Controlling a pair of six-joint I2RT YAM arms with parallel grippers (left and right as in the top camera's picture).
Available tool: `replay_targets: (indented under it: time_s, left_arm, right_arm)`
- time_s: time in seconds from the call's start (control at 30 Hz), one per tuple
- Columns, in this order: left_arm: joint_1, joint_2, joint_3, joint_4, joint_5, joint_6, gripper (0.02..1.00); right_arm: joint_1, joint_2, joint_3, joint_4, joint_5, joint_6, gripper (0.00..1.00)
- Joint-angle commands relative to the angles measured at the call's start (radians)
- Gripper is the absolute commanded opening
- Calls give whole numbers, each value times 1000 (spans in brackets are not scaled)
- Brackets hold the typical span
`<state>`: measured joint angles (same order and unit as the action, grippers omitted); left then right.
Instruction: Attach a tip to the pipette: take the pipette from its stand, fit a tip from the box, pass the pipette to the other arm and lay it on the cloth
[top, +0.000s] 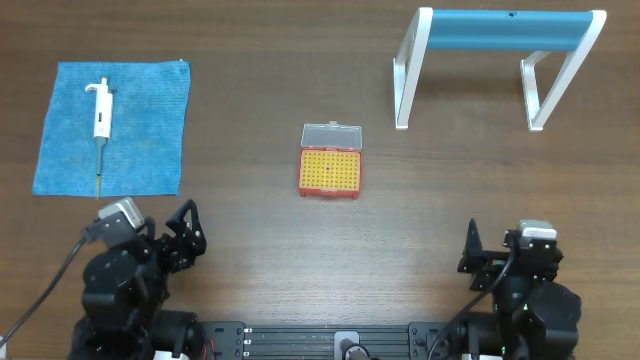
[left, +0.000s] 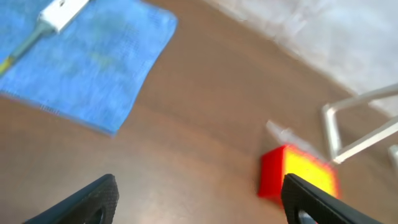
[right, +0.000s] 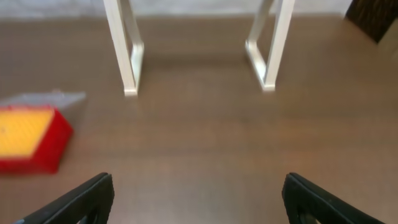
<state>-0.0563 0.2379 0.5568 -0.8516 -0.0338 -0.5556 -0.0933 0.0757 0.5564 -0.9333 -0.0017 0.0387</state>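
A white pipette (top: 101, 115) with a yellowish tip lies on the blue cloth (top: 150, 140) at the far left; part of the pipette (left: 59, 12) and the cloth (left: 93, 62) also appear in the left wrist view. The red tip box (top: 329, 173) with yellow tips and its clear lid open sits mid-table, seen also as the tip box (left: 297, 174) and the tip box (right: 28, 140). The blue-and-white stand (top: 500, 60) is at the far right. My left gripper (top: 185, 235) is open near its base, nothing in it. My right gripper (top: 470, 250) is open near its base, likewise empty.
The stand's white legs (right: 127, 53) rise ahead of the right gripper. Bare brown tabletop (top: 420, 220) lies between the arms and the tip box. A pale wall or floor strip (left: 323, 37) runs beyond the table's far edge.
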Motion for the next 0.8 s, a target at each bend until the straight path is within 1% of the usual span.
replay_targets:
  time_s: [0.03, 0.13, 0.23, 0.3, 0.37, 0.4, 0.47, 0.5, 0.53, 0.63, 0.73, 0.8]
  left_arm:
    - [-3, -12, -15, -114, -23, -13, 849]
    - [-3, -12, -14, -171, -23, -13, 849]
    - [0, -12, -15, -208, -22, -13, 851]
    - [20, -12, -17, -216, -22, -13, 849]
    - [42, -14, -18, -214, 8, -13, 851]
    - [49, -17, -18, -197, -4, -13, 851]
    - [61, -26, -27, -95, -31, -3, 849]
    - [61, -34, -40, -26, -35, 34, 849]
    - [61, -45, -58, 56, -34, 95, 849]
    - [61, -92, -171, 428, -33, 314, 849]
    - [63, -133, -300, 723, -6, 439, 849]
    - [63, -157, -387, 869, 24, 472, 849]
  right_arm:
    - [-3, -1, -4, -104, 17, -14, 879]
    - [-3, -1, -4, -105, 17, -14, 893]
    - [-3, -1, -4, -105, 17, -14, 879]
    - [-3, -1, -4, -105, 17, -14, 882]
    - [-3, -1, -4, -105, 17, -14, 879]
    - [-3, -1, -4, -105, 17, -14, 879]
    - [-3, -1, -4, -105, 17, -14, 879]
    - [-3, -1, -4, -105, 17, -14, 879]
    - [-3, -1, -4, -105, 17, -14, 879]
    - [-3, -1, -4, -105, 17, -14, 879]
    - [-3, -1, -4, -105, 17, -14, 879]
    - [-3, -1, -4, -105, 17, -14, 879]
